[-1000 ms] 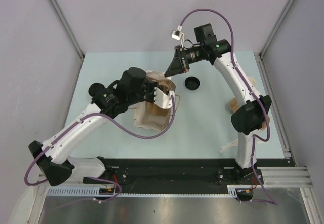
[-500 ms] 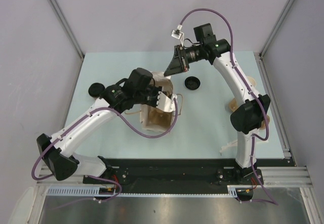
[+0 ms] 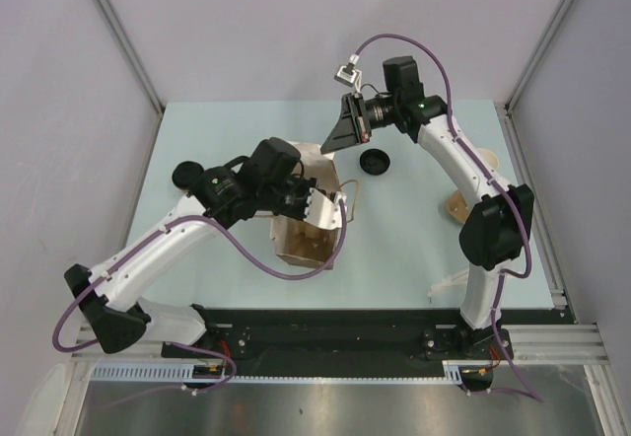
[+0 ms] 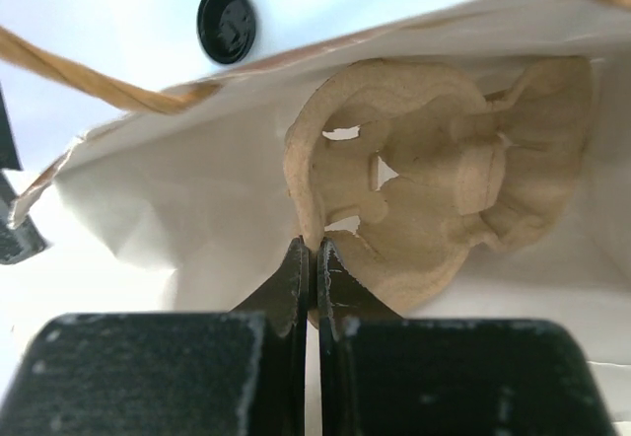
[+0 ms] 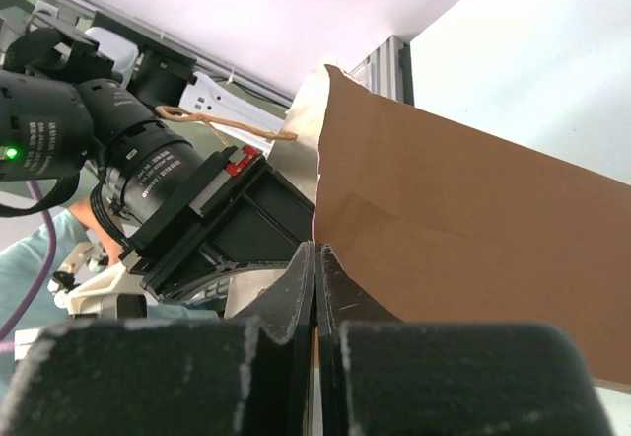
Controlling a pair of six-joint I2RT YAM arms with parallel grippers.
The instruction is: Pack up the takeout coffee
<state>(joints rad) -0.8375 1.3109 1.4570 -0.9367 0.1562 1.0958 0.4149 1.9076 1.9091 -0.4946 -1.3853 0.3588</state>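
The tall brown paper bag [image 3: 301, 239] stands open mid-table. My left gripper [image 4: 308, 249] reaches into its mouth and is shut on the rim of the moulded-pulp carrier tray [image 4: 444, 189], which sits inside the white-lined bag. In the top view the left gripper [image 3: 317, 205] is at the bag's opening. My right gripper [image 5: 315, 251] is shut on the bag's top edge [image 5: 463, 239], and in the top view it [image 3: 328, 146] is at the bag's far rim. A tan cup [image 3: 455, 204] shows partly behind the right arm. A black lid [image 3: 375, 162] lies right of the bag.
A second black lid [image 3: 185, 174] lies at the left by the left arm. The bag's twine handle [image 3: 353, 197] hangs off its right side. A white object [image 3: 444, 283] lies near the right arm's base. The table's right edge has a metal rail [image 3: 537, 209].
The left arm has pushed the carrier tray further into the bag. The bag has shifted toward the near edge and stands more upright. The right gripper has stayed on the rim.
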